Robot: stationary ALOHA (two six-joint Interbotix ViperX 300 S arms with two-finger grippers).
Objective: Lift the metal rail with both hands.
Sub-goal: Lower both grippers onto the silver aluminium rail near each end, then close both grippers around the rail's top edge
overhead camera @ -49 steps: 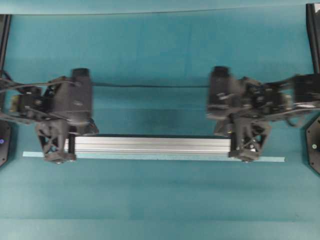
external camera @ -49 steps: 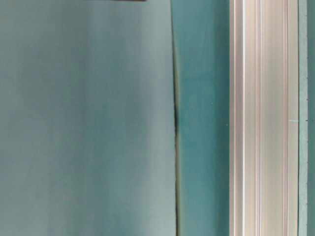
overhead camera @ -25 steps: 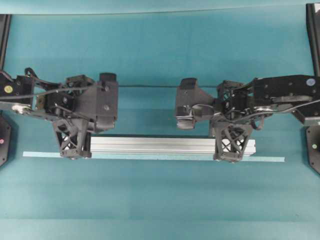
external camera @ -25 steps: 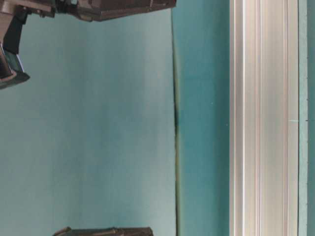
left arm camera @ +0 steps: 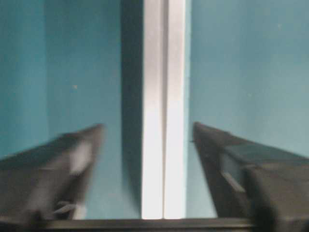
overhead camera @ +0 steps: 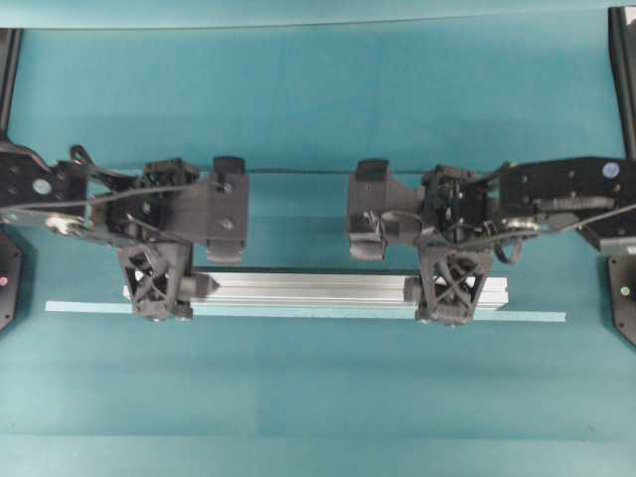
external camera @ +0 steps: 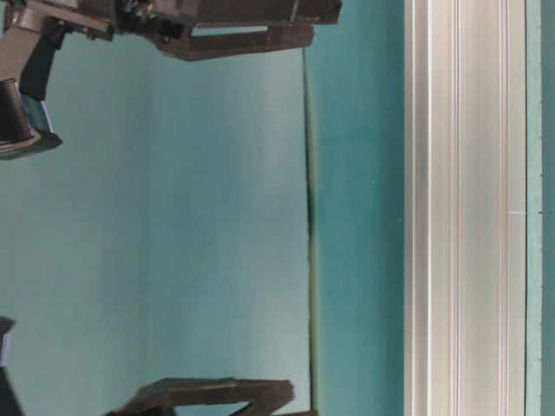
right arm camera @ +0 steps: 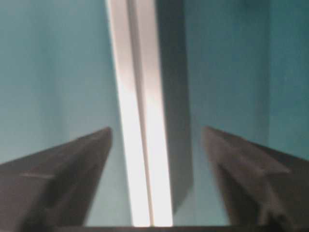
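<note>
The metal rail (overhead camera: 308, 288) lies flat on the teal table, a long silver grooved bar running left to right. My left gripper (overhead camera: 159, 290) hangs over its left part and my right gripper (overhead camera: 445, 290) over its right part. Seen from the left wrist, the rail (left arm camera: 163, 111) runs between the spread fingers of the left gripper (left arm camera: 147, 126), with table showing on both sides. The right wrist view is alike: the rail (right arm camera: 140, 145) passes through the open right gripper (right arm camera: 157, 130) without touching either finger. At table level the rail (external camera: 464, 208) rests on the cloth.
A thin pale-green tape strip (overhead camera: 527, 316) lies just in front of the rail and reaches past both its ends. Black arm bases stand at the left edge (overhead camera: 8, 278) and right edge (overhead camera: 624, 288). Dark arm parts (external camera: 217, 17) cross the top and bottom of the table-level view.
Both grippers have slid inward along the rail from its ends. Arm parts have come into the table-level view at top and bottom. The rail itself has not moved.
</note>
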